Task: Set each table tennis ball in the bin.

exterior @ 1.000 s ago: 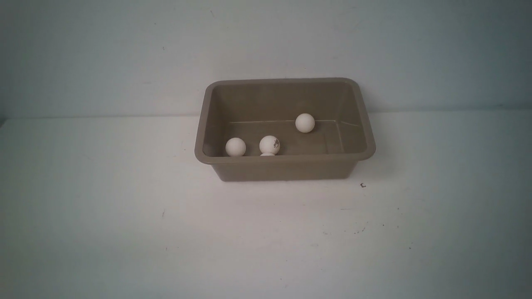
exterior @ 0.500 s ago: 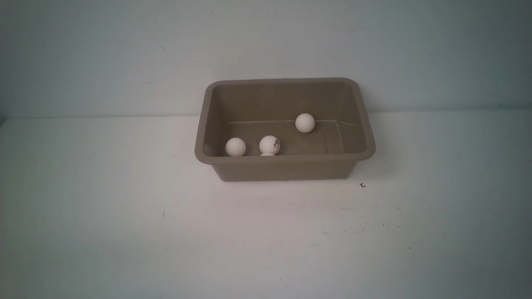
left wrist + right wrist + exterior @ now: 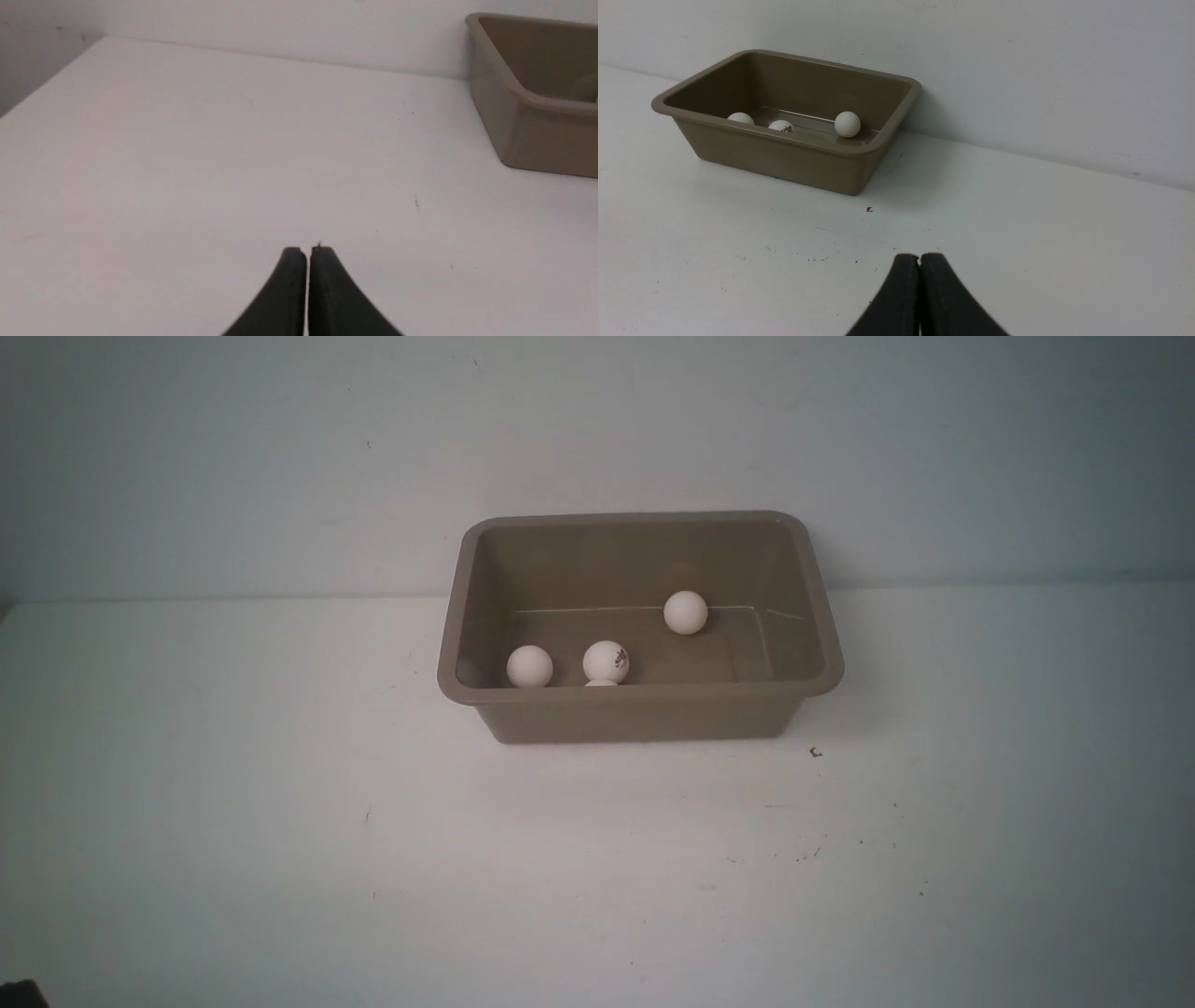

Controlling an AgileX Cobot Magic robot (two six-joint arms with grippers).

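The taupe-brown bin (image 3: 639, 693) stands at the back of the white table, against the wall. Inside it lie white table tennis balls: one at the left (image 3: 529, 666), one with a dark mark (image 3: 606, 662), one further back (image 3: 685, 612), and a sliver of another behind the near rim. The right wrist view shows the bin (image 3: 784, 158) with balls (image 3: 847, 124) in it. My left gripper (image 3: 307, 249) is shut and empty over bare table, left of the bin (image 3: 514, 135). Also shut and empty, my right gripper (image 3: 920, 255) hangs in front of the bin's right end.
A small dark speck (image 3: 815, 752) lies on the table by the bin's near right corner. The wall rises right behind the bin. The table's left edge (image 3: 46, 70) shows in the left wrist view. A dark shape (image 3: 19, 994) sits in the front view's bottom left corner.
A dark shape has come into the bottom left corner of the front view. The bin and the balls have not moved.
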